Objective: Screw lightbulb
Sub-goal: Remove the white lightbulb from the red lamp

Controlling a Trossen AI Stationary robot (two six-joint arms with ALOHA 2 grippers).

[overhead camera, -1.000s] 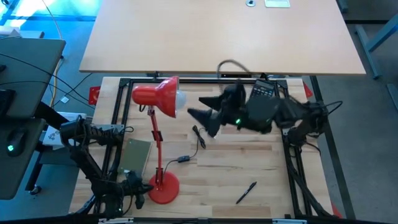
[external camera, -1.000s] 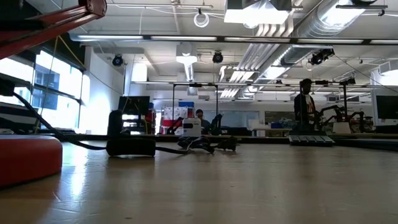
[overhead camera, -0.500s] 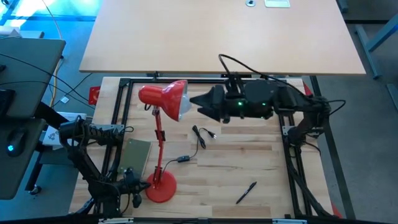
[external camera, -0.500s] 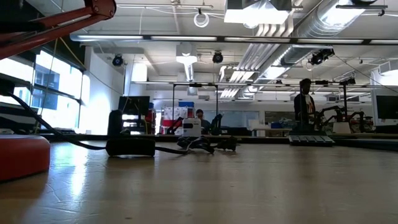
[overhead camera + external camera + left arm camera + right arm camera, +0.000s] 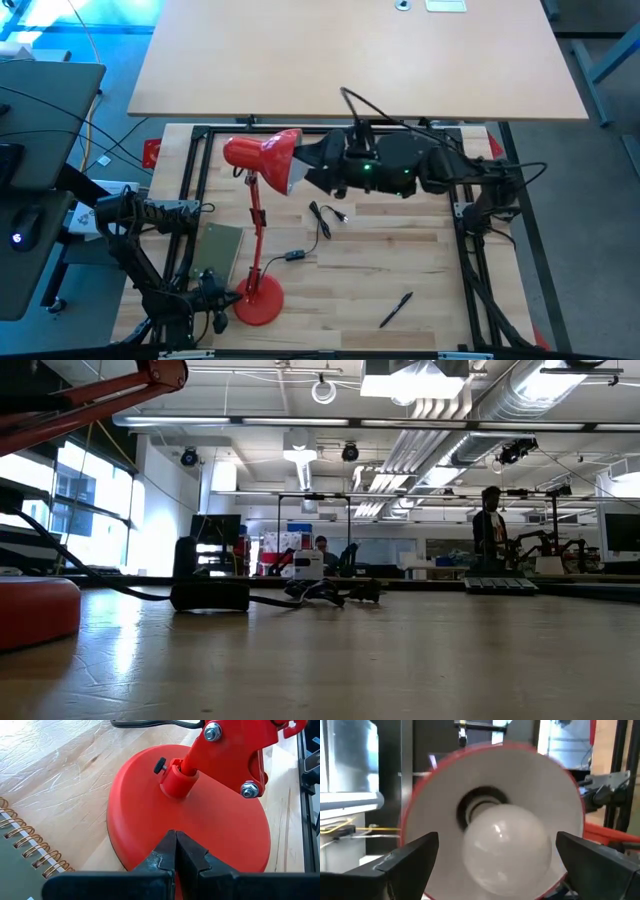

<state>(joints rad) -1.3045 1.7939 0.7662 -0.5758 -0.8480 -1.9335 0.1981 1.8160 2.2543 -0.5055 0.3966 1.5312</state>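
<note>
The red desk lamp stands near the table's front left on its round base (image 5: 260, 298), its shade (image 5: 262, 155) facing right. The white lightbulb (image 5: 507, 845) sits in the socket inside the shade (image 5: 445, 795). My right gripper (image 5: 497, 842) is level at the shade's mouth (image 5: 318, 168) and open. Its fingers (image 5: 410, 857) stand on either side of the bulb, apart from it. My left gripper (image 5: 175, 840) is shut on top of the lamp's base (image 5: 150, 795), low at the front left (image 5: 218, 303). My left gripper rests its shut fingertips (image 5: 167, 851) on the top of the red base, close to its near rim (image 5: 132, 855). The fingers slant down onto it from the table's left. The base lies flat on the table.
A spiral notebook (image 5: 220, 250) lies left of the lamp's arm. The lamp's cord with its switch (image 5: 296, 256) runs across the middle, and a black pen (image 5: 395, 310) lies front right. Black frame rails (image 5: 470, 250) edge the table. People stand in the room beyond (image 5: 490, 525).
My right gripper has gone toward the table's left and far edge, up to the shade's mouth, and has rolled about its own line. It has stayed open. Early on, the lamp's head swung a little to the right and its base shifted slightly on the table.
</note>
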